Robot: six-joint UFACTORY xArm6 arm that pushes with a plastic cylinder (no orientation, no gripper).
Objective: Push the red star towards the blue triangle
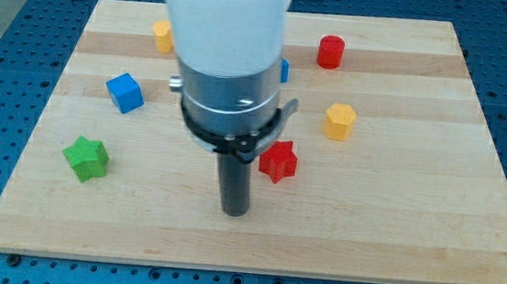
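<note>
My tip [234, 212] rests on the wooden board [392, 237] just below and to the view's left of the red star [278, 161] — whether they touch I cannot tell. It is a bare rod — nothing to spread or pinch. The arm's pale body [226, 29] hides most of a blue block [284, 70] and part of a yellow block [162, 35].
</note>
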